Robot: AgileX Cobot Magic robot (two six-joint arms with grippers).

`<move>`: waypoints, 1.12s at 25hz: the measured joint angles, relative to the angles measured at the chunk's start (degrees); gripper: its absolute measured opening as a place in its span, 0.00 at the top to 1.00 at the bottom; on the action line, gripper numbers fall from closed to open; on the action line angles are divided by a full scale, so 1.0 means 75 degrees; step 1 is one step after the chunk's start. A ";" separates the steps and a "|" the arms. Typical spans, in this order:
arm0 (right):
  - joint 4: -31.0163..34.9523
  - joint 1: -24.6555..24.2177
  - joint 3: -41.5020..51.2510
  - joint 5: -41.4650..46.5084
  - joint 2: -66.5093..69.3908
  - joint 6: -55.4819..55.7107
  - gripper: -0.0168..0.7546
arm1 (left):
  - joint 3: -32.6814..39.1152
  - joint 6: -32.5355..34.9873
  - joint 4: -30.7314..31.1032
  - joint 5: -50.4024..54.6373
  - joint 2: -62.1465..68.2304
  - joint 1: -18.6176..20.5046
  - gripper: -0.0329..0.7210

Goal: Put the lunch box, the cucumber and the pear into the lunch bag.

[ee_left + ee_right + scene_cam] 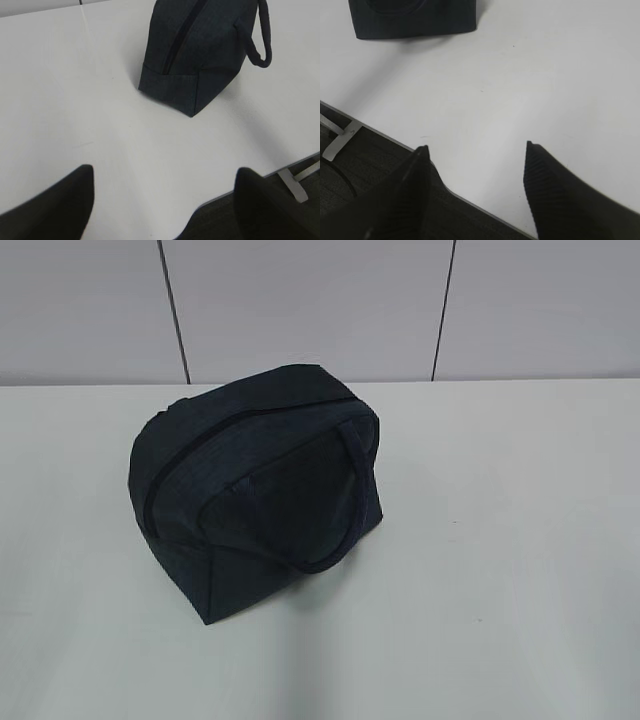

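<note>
The dark navy lunch bag (pixel 255 485) stands on the white table (pixel 500 540), zipper shut along its top, a strap handle looped on its front side. It also shows in the left wrist view (pixel 200 55) and, in part, at the top of the right wrist view (pixel 412 17). My left gripper (pixel 165 175) is open and empty over the table's front edge, well short of the bag. My right gripper (pixel 476 148) is open and empty, also over the front edge. Neither gripper shows in the exterior view. The lunch box, the cucumber and the pear are out of view.
The table's front edge (pixel 295 165) with a metal bracket (pixel 340 137) and dark floor below it lies under both grippers. A grey panelled wall (pixel 300 310) stands behind the table.
</note>
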 joint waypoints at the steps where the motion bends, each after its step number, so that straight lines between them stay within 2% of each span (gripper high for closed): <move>1: 0.0000 0.0000 0.0000 0.0000 0.0000 0.0000 0.37 | 0.0020 0.0000 0.0011 0.0000 0.0000 0.0000 0.28; 7: 0.0016 0.0000 0.0000 0.0000 0.0000 0.0000 0.37 | 0.0077 -0.0112 0.0251 0.0008 0.0000 0.0000 0.28; 28: 0.0016 -0.0064 0.0006 0.0000 0.0000 -0.0007 0.37 | 0.0077 -0.0132 0.0257 0.0008 -0.0042 0.0037 0.28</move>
